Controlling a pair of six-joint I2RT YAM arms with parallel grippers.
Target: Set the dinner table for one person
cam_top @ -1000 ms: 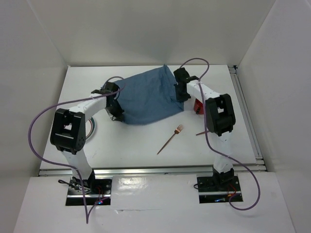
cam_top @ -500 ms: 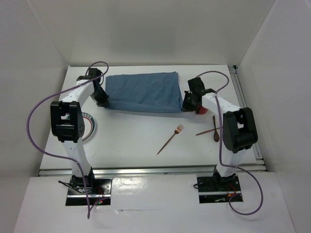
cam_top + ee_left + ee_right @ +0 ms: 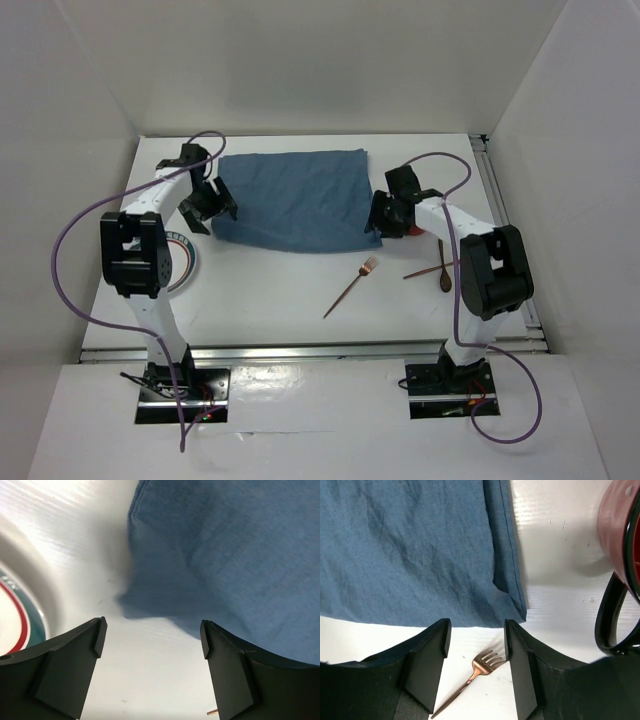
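Change: both grippers have let go of the blue cloth mat point(image 3: 295, 198). A second ago its near edge was held up between them; it now lies spread flat, and both grippers sit a little back from its near corners.
Left gripper point(image 3: 153, 630): its jaws stand wide apart with nothing between them, and it hovers clear of the cloth.
Ahead of the left gripper: the mat's near-left corner, slightly rumpled, lies just beyond the fingertips point(image 3: 97, 630).
Left of the left gripper: a white plate point(image 3: 12, 615) with a red ring and a green ring sits near that corner without touching it.
Right gripper point(image 3: 477, 630): its jaws are parted and hold nothing.
Ahead of the right gripper: the mat's near-right corner lies flat with its hemmed edge showing, just past the fingertips.
Through the gap between the right gripper's fingers: a copper-coloured fork point(image 3: 479, 669) lies with its tines toward the mat, close to the corner but apart from it.
Right of the right gripper: a red mug point(image 3: 620, 530) with a glossy black handle stands beside the mat's right edge, not touching it.
Near side of the right gripper: in the overhead view a spoon point(image 3: 432, 270) lies to the right of the fork, apart from it.
Dinner table point(image 3: 260, 300): the white tabletop lies under both grippers, with the mat across its far half between them.
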